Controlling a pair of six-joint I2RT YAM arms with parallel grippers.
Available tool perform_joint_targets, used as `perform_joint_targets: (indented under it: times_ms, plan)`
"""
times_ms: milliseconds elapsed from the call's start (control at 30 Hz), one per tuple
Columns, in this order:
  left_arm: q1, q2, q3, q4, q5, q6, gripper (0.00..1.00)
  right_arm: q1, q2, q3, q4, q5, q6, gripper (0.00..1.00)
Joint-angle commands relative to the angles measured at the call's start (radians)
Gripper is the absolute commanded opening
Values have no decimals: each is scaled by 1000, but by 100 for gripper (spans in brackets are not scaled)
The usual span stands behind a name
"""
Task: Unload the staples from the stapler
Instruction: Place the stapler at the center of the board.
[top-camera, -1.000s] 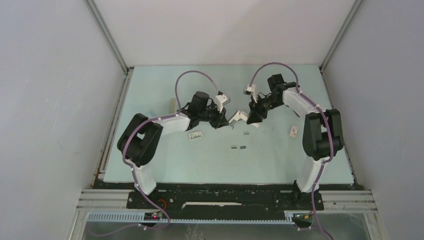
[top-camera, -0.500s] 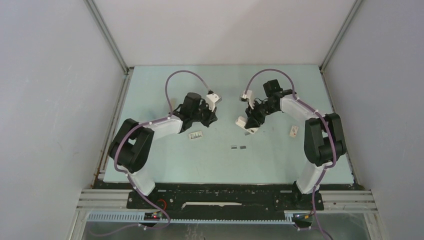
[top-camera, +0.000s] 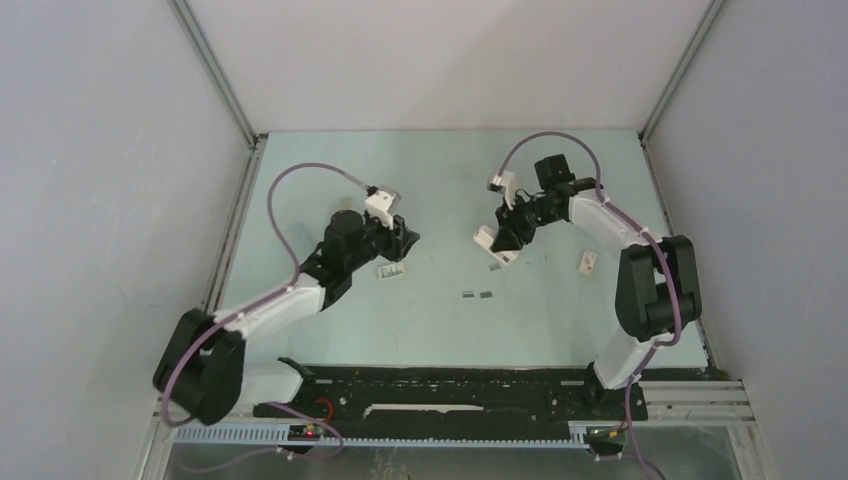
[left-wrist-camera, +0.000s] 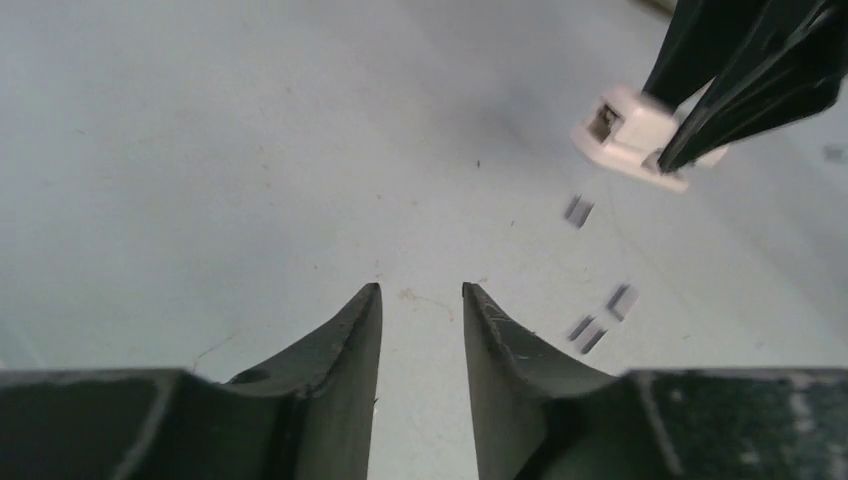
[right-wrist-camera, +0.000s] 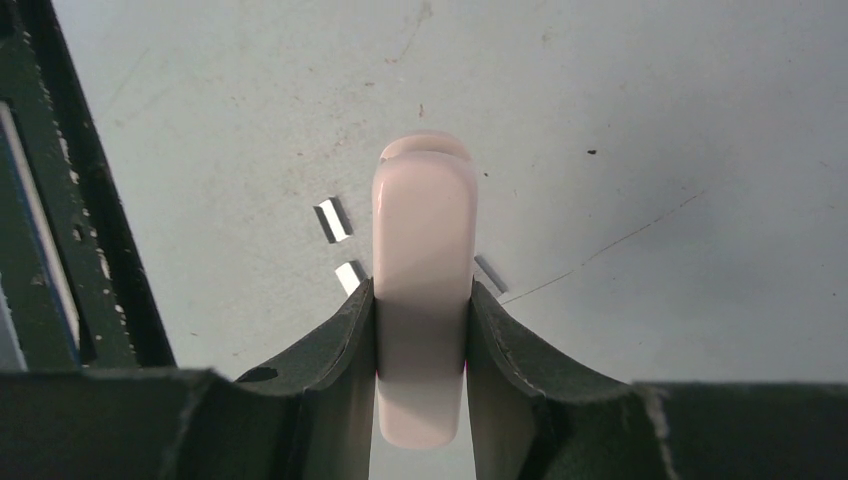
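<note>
- Right gripper (right-wrist-camera: 421, 300) is clamped on the small white oblong plastic stapler (right-wrist-camera: 425, 200), over the pale green table (right-wrist-camera: 650, 120).
- Tiny grey metal staples (right-wrist-camera: 332, 219) lie on the table beside it.
- Left gripper (left-wrist-camera: 421, 300) has its jaws slightly apart and holds nothing.

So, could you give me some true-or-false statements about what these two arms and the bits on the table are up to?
1. The right gripper clamps the small bright-white oblong plastic stapler. True.
2. The left gripper holds a staple. False: its jaws stand apart, with nothing between them.
3. Short dark-grey metal staple strips lie loose on the pale green table. True.
4. The small flat printed white box sits in the right gripper. False: it lies on the table near the left gripper.
</note>
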Motion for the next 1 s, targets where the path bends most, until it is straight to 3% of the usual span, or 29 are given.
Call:
perform_joint_targets:
  times_ms: [0,267,567,733,967]
  plan:
    - [-3,-201,-77,94,-154,-156,50,-9,-100,-7,-17,-48,81,0]
    - [3,-538,-242,38,-336,-339,99,-54,-200,-80,-19,-18,171,0]
    - [10,-881,-370,-141,-452,-436,100,-163,-197,-39,80,330,337,0]
    - [11,-947,-410,-166,-465,-478,100,-200,-57,113,11,478,345,0]
    - [11,-953,-423,-161,-471,-487,100,-234,163,361,-114,535,372,0]
